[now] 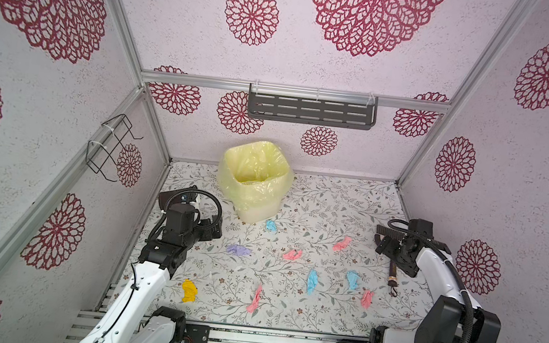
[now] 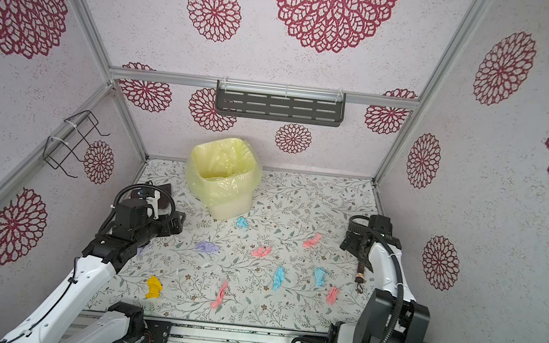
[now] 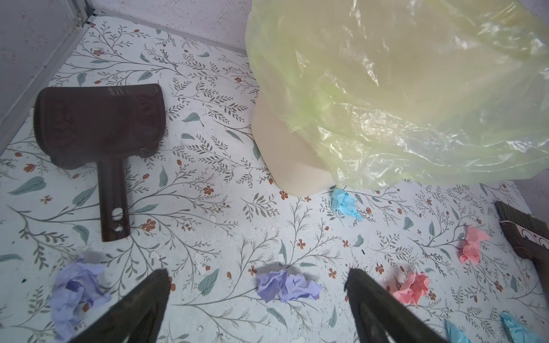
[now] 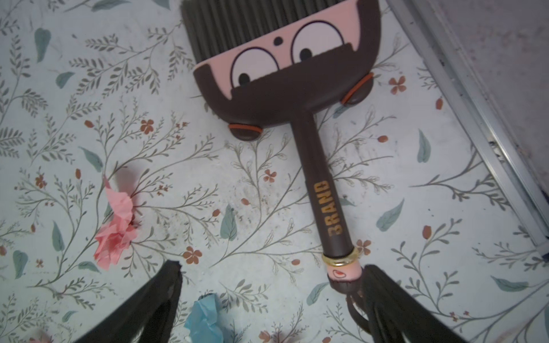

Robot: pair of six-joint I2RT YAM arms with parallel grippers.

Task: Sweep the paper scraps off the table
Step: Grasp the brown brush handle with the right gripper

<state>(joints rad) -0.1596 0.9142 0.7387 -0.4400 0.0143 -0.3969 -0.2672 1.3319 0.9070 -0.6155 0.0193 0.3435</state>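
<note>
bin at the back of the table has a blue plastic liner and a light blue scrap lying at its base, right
Not quite: the liner is pale yellow, not blue, as both top views and the left wrist view show. The rest holds: the bin stands at the back of the table with a light blue scrap at its base.

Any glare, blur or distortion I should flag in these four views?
Both top views: even soft light, wide-angle stretching toward the corners, paper scraps sharp. Left wrist view: white glare streaks on the bin bag; the open left hand is out of focus at the frame edge. Right wrist view: brush crisp, open right hand blurred, soft shadow beside a pink scrap.
</note>
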